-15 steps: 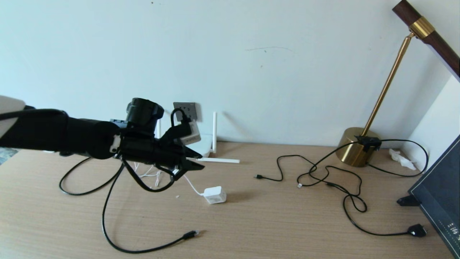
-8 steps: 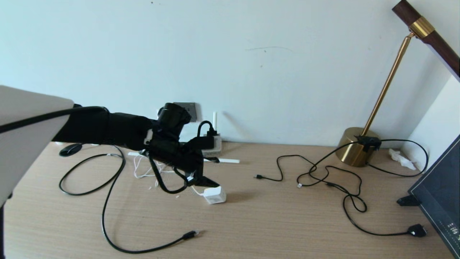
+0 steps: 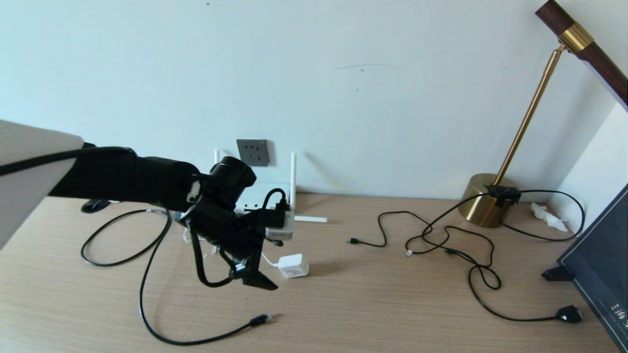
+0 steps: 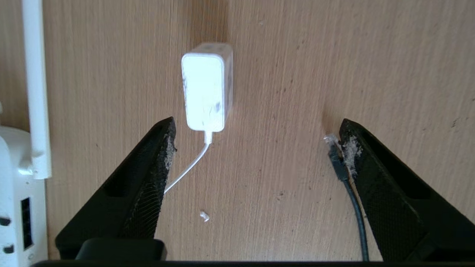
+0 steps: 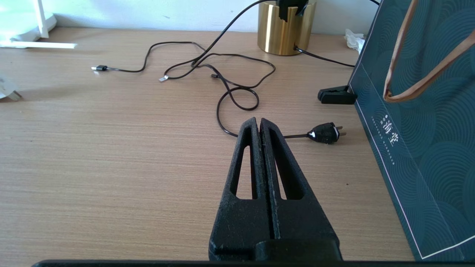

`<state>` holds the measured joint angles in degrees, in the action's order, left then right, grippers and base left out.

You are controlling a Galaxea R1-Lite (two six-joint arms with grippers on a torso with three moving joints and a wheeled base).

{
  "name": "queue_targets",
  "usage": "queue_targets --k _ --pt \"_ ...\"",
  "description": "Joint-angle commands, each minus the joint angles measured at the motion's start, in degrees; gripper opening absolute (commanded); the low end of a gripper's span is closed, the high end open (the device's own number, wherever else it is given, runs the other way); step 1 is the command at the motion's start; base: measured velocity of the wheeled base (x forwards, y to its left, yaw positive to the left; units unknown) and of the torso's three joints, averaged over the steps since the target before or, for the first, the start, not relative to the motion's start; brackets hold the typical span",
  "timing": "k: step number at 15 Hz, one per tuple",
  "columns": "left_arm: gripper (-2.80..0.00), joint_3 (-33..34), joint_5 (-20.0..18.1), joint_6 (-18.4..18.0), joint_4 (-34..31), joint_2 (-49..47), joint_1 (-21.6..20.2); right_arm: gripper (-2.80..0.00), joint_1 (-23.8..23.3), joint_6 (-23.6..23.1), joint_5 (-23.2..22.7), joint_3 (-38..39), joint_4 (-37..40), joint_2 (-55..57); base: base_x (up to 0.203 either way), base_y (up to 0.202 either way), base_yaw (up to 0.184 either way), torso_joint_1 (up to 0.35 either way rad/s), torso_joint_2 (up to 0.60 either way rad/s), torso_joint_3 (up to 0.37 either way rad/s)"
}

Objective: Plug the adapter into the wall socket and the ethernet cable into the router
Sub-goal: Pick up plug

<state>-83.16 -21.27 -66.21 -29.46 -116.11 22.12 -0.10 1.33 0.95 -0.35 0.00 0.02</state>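
Since a moment ago the left gripper [image 3: 255, 274] has swung down and back toward the robot, so that it now hangs low over the wooden table [image 3: 373, 304] with its fingers spread wide and nothing between them. Just ahead of the claw and slightly to its right lies the adapter [image 3: 293, 265], a small white block on its side, its thin white cord [image 4: 187, 168] trailing back past one fingertip. In the left wrist view the adapter [image 4: 207, 92] sits beyond the gap, nearer one finger than the other, untouched. Beside the other fingertip is the plug of the ethernet cable [image 4: 336, 159], lying on the table below and nearer the robot than the claw in the head view [image 3: 260, 320]. Behind the claw, partly hidden by the wrist, the router [image 3: 280, 228] lies by the wall with an antenna upright, and the wall socket [image 3: 252, 152] is above it, its holes bare. Far to the claw's right, the right gripper [image 5: 259, 124] hovers over the table with its fingers pressed together, holding nothing, near a black power plug [image 5: 324, 133] and a dark paper bag [image 5: 419, 141].
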Motion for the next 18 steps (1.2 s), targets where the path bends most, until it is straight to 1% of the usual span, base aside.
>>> queue_targets --k 1,6,8,11,14,18 --pt "0.0 -2.8 0.0 0.2 -0.3 -2.9 -0.6 -2.8 0.0 0.0 0.0 0.0 0.0 0.0 0.0 0.0 0.0 0.0 0.0 0.0" --pt "0.0 -12.6 -0.1 3.1 -1.3 -10.1 -0.4 -2.8 0.0 0.0 0.0 0.0 0.0 0.0 0.0 0.0 0.0 0.0 0.0 0.0" --pt "0.0 -15.0 -0.1 3.1 -1.8 -12.5 -0.2 -2.8 0.0 0.0 0.0 0.0 0.0 0.0 0.0 0.0 0.0 0.0 0.0 0.0" --pt "0.0 -14.7 0.0 1.7 -3.5 -13.6 0.0 -2.8 0.0 0.0 0.0 0.0 0.0 0.0 0.0 0.0 0.0 0.0 0.0 0.0" --pt "0.0 -14.9 0.2 1.7 -4.0 -13.8 1.8 -2.8 0.0 0.0 0.0 0.0 0.0 0.0 0.0 0.0 0.0 0.0 0.0 0.0" --pt "0.0 -15.3 1.3 1.7 -3.9 -14.9 3.8 -2.8 0.0 0.1 0.0 0.0 0.0 0.0 0.0 0.0 0.0 0.0 0.0 0.0"
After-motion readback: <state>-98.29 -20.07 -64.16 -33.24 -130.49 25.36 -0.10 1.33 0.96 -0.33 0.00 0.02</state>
